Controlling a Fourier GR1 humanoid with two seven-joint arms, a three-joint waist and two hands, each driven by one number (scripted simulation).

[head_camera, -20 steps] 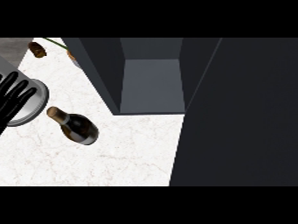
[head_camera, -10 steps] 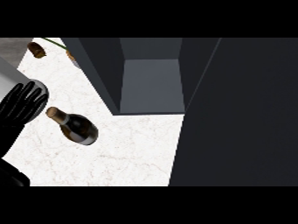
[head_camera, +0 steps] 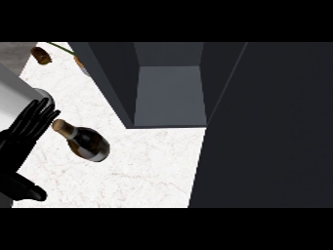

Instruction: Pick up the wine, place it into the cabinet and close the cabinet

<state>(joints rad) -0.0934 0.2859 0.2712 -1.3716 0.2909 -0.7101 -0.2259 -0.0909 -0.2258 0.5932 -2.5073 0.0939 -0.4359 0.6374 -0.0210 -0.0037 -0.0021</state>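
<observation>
Reaching for the wine point(head_camera: 87, 142) near the counter's point(head_camera: 147, 171) left edge, the left hand point(head_camera: 16, 141) (fingers straight, holding nothing) should wrap the bottle's wide body, not its neck.

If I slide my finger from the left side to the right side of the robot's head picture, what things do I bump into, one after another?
Black hand → wine bottle standing on the counter → open cabinet → the big dark cabinet door.
</observation>
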